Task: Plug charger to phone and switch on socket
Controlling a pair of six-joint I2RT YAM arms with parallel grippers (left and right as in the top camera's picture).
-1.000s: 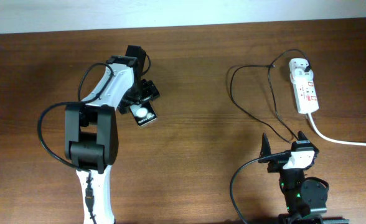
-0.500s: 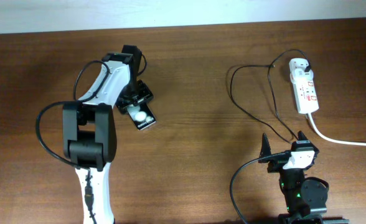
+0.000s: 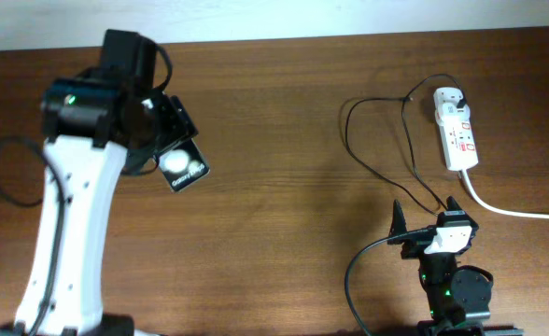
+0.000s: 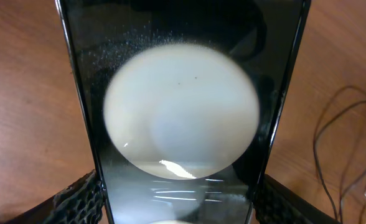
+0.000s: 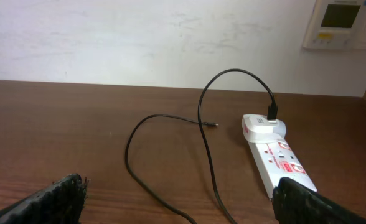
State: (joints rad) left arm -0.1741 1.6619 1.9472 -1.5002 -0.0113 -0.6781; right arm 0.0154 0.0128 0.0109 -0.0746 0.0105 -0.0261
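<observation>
- The brown wooden table (image 3: 284, 112) carries everything.
- The left arm (image 3: 69, 215) rises over the table's left half; the left gripper (image 3: 167, 140) is clamped on the phone's long edges.
- The right gripper (image 3: 426, 217) sits near the front edge, fingers (image 5: 58, 199) spread apart, holding nothing.
- The socket (image 3: 457, 131) lies at the far right, well apart from the phone.
- The charger (image 3: 377, 140) is plugged into the socket's far end, and its cable loops loosely leftward on the wood.
- The phone (image 4: 183, 112) sits screen-up between the left fingers (image 4: 80, 199).
- The charger's connector tip (image 5: 214, 125) rests free on the table.
</observation>
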